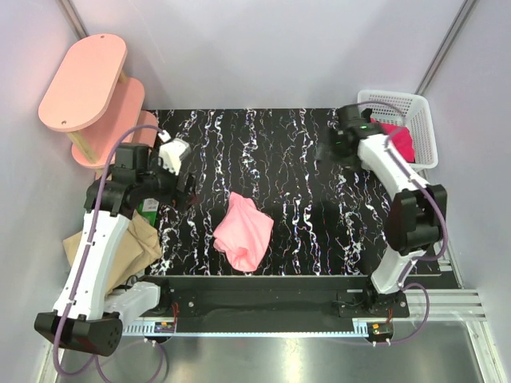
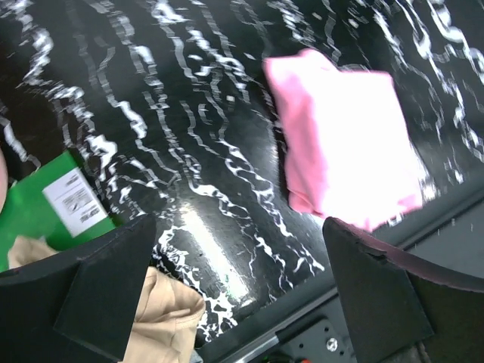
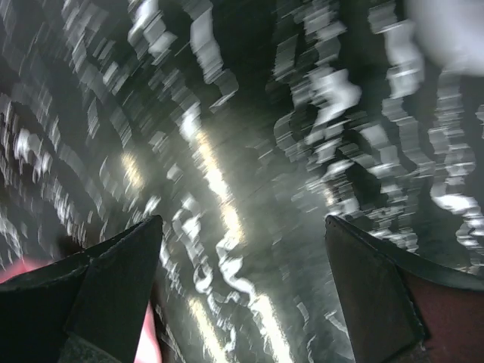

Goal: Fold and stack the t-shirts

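Shows tan t-shirt (image 1: 142, 246) bunched lower left, partly hidden by the left arm (image 1: 96, 255); salmon-pink t-shirt (image 1: 243, 231) roughly folded at lower centre of the table (image 1: 303, 159). Finds left gripper (image 2: 238, 223) spread wide, empty; right gripper (image 3: 243, 221) likewise released, upper right beside the basket (image 1: 425, 132) holding the magenta t-shirt (image 1: 401, 140). Looks like fetching that next: calls for reaching in. Blurs badly in right wrist view.

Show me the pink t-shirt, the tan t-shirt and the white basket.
pink t-shirt (image 1: 243, 231), top view, middle of the cloth.
tan t-shirt (image 1: 142, 243), top view, its exposed right part.
white basket (image 1: 393, 96), top view, far rim.
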You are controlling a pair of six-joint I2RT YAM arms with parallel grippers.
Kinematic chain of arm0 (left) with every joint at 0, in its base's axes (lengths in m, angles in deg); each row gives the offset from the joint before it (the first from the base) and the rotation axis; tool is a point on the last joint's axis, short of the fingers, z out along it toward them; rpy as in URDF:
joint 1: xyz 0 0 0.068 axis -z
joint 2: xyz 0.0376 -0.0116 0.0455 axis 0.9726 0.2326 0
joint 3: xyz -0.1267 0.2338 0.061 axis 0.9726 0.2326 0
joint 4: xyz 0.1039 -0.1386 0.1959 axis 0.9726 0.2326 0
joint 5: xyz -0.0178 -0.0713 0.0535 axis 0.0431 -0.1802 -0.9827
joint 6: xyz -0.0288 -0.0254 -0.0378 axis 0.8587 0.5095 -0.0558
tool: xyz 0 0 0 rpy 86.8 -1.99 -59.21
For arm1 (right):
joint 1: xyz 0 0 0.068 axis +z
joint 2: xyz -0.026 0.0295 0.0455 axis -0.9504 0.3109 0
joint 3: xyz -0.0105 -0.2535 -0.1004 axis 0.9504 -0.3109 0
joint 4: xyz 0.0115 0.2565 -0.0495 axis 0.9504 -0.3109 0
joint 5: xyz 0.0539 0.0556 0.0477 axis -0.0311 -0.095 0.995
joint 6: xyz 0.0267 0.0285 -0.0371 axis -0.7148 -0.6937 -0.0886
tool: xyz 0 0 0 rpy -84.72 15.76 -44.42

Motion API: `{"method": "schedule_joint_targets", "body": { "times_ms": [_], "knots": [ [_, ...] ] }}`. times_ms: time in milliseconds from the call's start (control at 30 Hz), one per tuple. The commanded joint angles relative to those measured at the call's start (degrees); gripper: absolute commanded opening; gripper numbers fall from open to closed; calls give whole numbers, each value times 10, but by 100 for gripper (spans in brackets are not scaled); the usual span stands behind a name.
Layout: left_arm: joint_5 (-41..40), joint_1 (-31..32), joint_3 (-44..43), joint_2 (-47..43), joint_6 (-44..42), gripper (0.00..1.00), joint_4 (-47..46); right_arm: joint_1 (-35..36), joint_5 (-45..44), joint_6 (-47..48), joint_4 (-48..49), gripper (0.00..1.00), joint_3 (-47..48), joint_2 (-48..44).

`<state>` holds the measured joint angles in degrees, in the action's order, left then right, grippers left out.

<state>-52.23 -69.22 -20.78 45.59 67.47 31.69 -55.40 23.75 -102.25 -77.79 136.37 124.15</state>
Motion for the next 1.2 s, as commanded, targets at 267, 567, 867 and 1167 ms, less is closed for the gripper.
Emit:
{"method": "schedule_joint_targets", "body": {
  "times_ms": [267, 567, 867, 1167],
  "knots": [
    [-37, 110, 20, 14, -23, 98, 24, -112, 55, -33, 26, 92, 29, 68],
    [-60, 133, 36, 0, -30, 98, 31, -204, 87, -44, 11, 87, 101, 152],
    [-57, 163, 84, 30, -22, 97, 7, -221, 18, -21, -30, 86, 179, 172],
    [-94, 238, 113, 134, -39, 95, -3, -36, 70, 8, -22, 89, 86, 27]
  ]
}}
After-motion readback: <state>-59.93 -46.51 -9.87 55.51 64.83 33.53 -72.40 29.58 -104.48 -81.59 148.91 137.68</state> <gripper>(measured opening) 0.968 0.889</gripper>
